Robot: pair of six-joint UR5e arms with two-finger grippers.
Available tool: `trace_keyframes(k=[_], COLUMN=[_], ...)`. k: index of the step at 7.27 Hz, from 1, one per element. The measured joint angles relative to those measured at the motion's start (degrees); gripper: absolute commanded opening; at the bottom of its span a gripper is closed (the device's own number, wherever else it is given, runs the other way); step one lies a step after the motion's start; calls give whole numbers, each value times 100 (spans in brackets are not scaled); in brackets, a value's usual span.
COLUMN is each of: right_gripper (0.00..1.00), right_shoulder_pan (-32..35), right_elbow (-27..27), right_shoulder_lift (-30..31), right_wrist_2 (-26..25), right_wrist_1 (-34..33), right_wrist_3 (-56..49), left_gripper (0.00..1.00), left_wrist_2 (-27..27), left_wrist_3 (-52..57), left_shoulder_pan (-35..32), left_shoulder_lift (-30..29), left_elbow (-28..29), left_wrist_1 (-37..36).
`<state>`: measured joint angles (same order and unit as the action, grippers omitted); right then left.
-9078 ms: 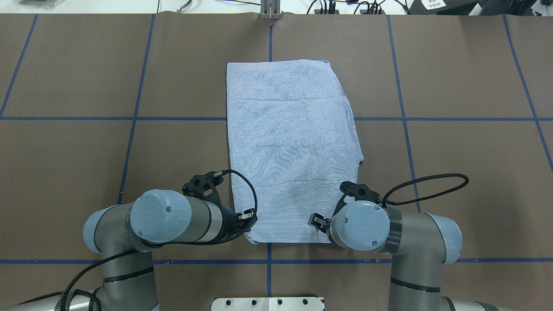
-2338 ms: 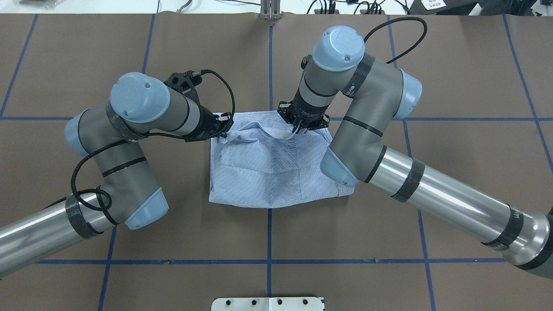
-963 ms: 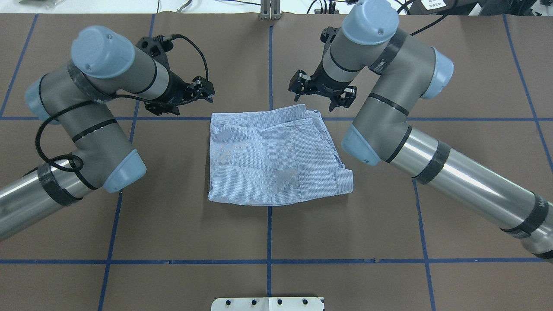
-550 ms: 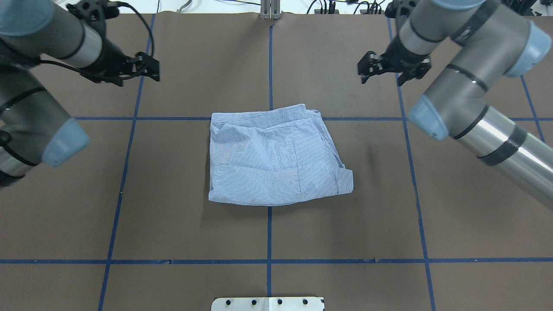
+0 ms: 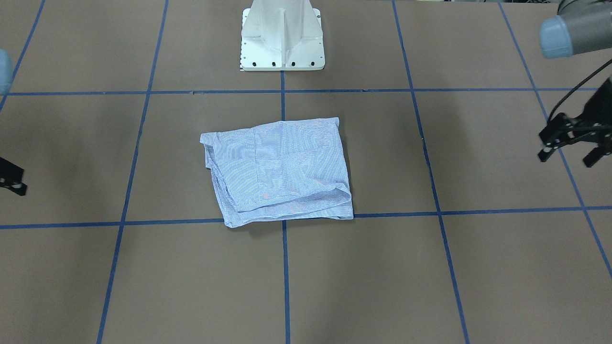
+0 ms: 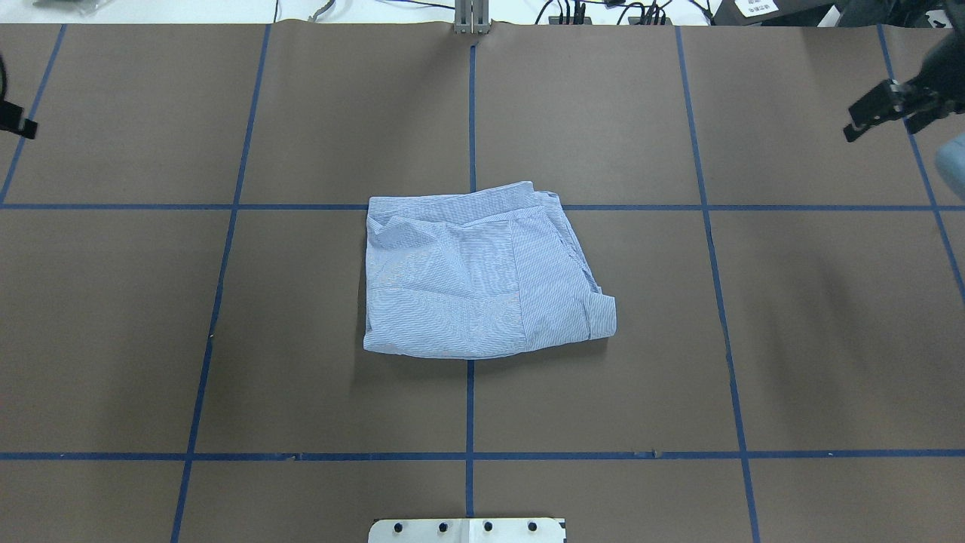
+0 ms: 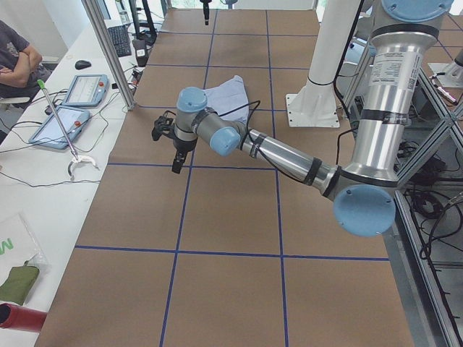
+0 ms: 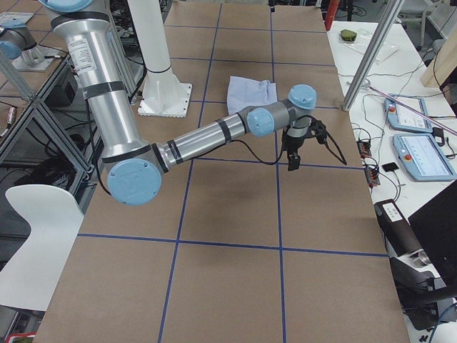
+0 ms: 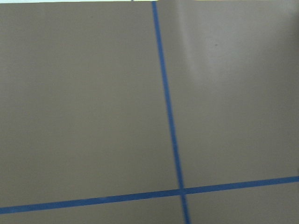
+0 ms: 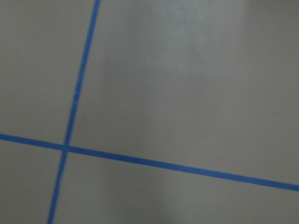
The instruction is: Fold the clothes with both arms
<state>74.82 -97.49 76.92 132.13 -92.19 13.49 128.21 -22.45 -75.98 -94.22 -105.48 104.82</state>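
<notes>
The light blue striped shirt [image 6: 482, 271] lies folded into a rough square at the middle of the brown table, and nothing touches it; it also shows in the front view [image 5: 279, 172]. My left gripper [image 5: 569, 156] is open and empty, raised far out to the robot's left; only its tip shows at the overhead view's left edge [image 6: 13, 121]. My right gripper [image 6: 882, 124] is open and empty, raised far out on the other side of the shirt. Both wrist views show only bare table and blue tape.
Blue tape lines [image 6: 469, 400] divide the table into squares. The white pedestal base [image 5: 282, 38] stands at the robot's edge of the table. A side bench with tablets [image 7: 79, 90] and a seated person [image 7: 18, 54] lies beyond the far edge.
Both grippers carried the shirt's near end over its far half, let go and opened. Since a second ago both arms have swung outward and away from the shirt, which has not moved.
</notes>
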Motion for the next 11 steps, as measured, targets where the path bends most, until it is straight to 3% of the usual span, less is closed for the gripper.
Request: trace_keyframes(k=[3,7,9,11], right_gripper=[100,100,100,100], right_shoulder_pan=[808,1643,1704,1710], right_elbow=[14,121,289,370], right_shoulder_lift=[1137,1719,1791,1784], right_wrist_2=[47,132,146,181], right_wrist_1=[32,52,45,11], right_wrist_3=[-1510,-1687,-1635,-1601], left_gripper=[99,99,99,99], left_wrist_2=[60,50,56,50], left_wrist_3=[1300,1395,1427,1435], left_shoulder_pan=[-862,-1067,-1073,-1060], left_shoulder_lift=[962,1183,1369,1319], left_elbow=[-3,186,487,582], left_wrist_1=[99,379,394,-43])
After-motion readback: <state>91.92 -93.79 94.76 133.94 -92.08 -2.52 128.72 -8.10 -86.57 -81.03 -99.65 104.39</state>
